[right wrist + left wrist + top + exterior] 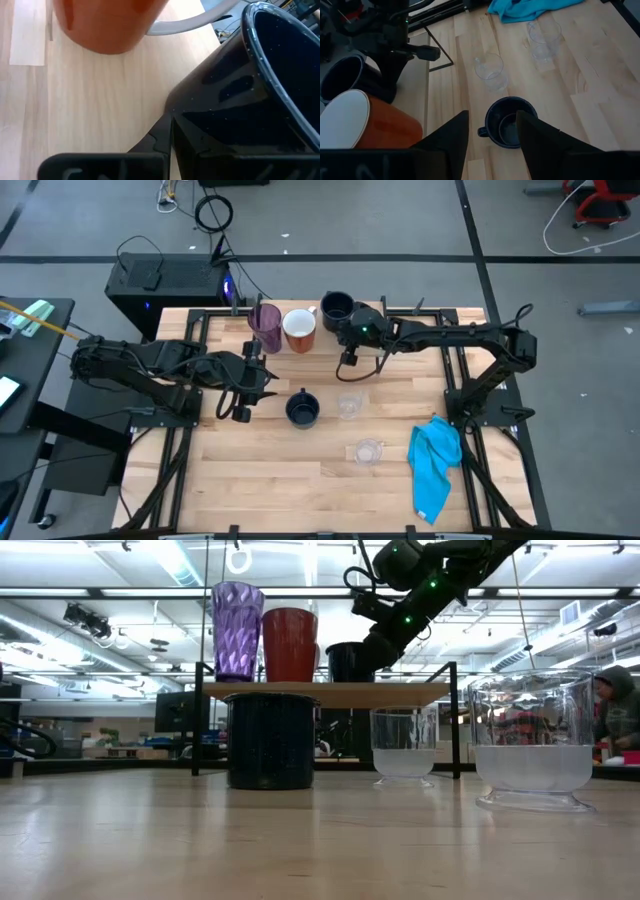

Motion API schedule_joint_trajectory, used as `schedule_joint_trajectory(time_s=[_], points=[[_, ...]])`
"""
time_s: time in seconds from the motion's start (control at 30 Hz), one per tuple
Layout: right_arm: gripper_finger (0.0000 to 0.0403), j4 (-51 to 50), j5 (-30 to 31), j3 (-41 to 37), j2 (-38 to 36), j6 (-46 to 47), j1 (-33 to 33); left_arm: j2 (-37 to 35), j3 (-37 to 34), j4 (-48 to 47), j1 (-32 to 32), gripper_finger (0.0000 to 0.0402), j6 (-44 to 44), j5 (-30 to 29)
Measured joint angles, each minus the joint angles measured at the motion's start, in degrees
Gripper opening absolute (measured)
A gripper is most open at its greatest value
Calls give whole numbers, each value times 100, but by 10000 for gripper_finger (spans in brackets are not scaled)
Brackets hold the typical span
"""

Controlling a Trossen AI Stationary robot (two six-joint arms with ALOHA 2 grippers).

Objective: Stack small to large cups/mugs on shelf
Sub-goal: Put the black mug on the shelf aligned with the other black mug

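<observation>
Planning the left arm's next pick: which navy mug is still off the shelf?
The navy mug on the tabletop by the left gripper; the other navy mug stands on the shelf.

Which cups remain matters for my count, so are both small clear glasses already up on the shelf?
No: in the high view both clear glasses stand on the table, in front of the shelf.

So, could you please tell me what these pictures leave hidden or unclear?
- Right tool: the high view shows it from above only; in the right wrist view the dark navy speckled mug on the shelf fills the right part of the frame, so contact cannot be judged.
- Light-wood shelf: the low view shows only its edge.
- Dark navy handled mug on the table: its handle is hidden in the low view.
- Far small clear glass: faint in the high view.
</observation>
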Motion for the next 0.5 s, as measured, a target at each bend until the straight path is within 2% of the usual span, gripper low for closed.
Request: schedule_joint_trajectory(time_s=[0.5], points=[[22,13,-110,0,-2,28,-33,0,0,2,0,172,7,0]])
